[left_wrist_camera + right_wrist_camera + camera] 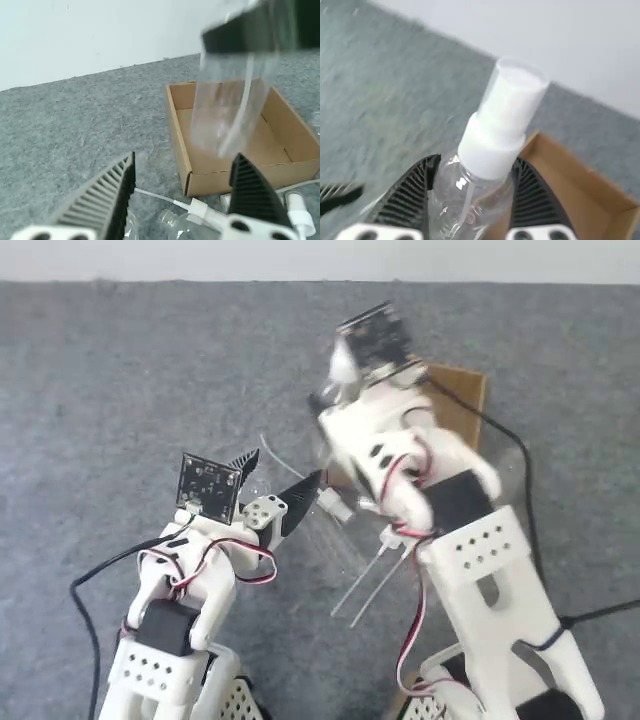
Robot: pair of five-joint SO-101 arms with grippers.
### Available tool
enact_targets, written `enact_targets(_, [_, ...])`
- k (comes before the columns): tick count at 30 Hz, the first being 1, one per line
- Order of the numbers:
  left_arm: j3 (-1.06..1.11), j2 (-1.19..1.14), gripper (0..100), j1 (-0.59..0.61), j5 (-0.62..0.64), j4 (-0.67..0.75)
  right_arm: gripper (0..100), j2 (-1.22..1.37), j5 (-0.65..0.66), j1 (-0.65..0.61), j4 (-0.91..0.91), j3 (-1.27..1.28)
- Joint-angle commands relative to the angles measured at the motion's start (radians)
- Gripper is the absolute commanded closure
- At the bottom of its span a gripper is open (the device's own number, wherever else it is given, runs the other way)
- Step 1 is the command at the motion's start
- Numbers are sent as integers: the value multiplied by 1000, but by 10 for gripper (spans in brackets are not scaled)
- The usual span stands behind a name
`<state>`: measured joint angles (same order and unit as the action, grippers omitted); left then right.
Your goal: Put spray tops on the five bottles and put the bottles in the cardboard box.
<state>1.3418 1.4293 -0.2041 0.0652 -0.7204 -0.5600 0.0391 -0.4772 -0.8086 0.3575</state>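
One capped bottle pinched by the right gripper beside the box

One clear bottle (465, 200) sits squarely between the ribbed black fingers (407, 197) of the right gripper (472, 172), which press on its shoulder from both sides. Its white spray top (505, 115) is on the neck and rises clear beyond the fingertips. From the left wrist the bottle is seen lifted off the table, its body and inner tube hanging below the right gripper's dark finger, against the open cardboard box (240, 180). From above, that arm is blurred and its gripper end lies at the box's far left corner.

The left gripper (185, 159) is low over the grey table (120, 390) with its jaws spread wide and nothing between them. Past its fingertips, between the gripper and the box's front wall, lie a loose spray top with its thin tube (200, 207), a bare bottle on its side (175, 222) just beside it, and a second loose spray top (300, 205) nearer the box's near right corner. From above, two long tubes lie slanted on the table between the two arms
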Motion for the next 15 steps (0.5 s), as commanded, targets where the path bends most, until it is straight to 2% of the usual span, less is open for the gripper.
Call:
enact_targets(1, [-7, -11, 792, 9, -3, 23, 993, 71, 54, 88, 160, -80])
enact_targets(7, [-1, -11, 987, 9, -5, 23, 993, 332, 83, 163, 433, -80])
enact_targets(15, [15, -11, 989, 9, -5, 25, 993, 553, 83, 222, 650, -80])
